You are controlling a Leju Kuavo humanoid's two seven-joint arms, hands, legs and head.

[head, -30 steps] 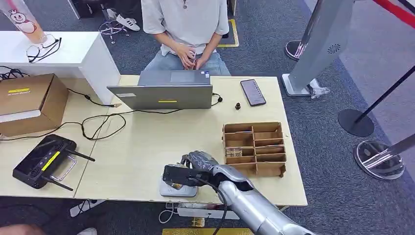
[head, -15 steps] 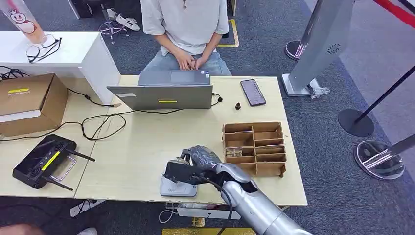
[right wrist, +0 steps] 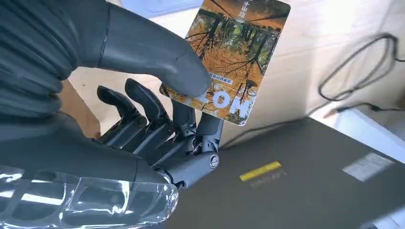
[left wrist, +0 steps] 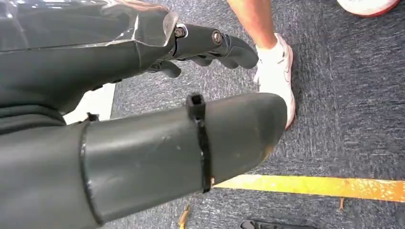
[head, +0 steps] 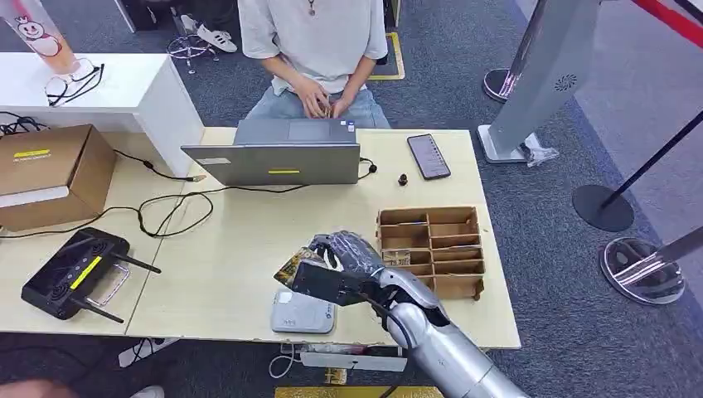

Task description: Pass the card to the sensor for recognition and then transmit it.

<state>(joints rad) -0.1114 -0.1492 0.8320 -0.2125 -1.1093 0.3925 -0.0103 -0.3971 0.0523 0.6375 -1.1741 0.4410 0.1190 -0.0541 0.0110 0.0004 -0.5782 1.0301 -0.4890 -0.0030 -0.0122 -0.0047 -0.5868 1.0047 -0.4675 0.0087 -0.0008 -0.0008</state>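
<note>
The right robot hand pinches the card (autumn trees printed on it) between thumb and fingers, raised above the grey sensor on the worktop. The left robot hand hangs with fingers apart, holding nothing.

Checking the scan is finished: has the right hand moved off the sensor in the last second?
Yes. The right hand, holding the card, rose off the sensor toward the laptop.
</note>
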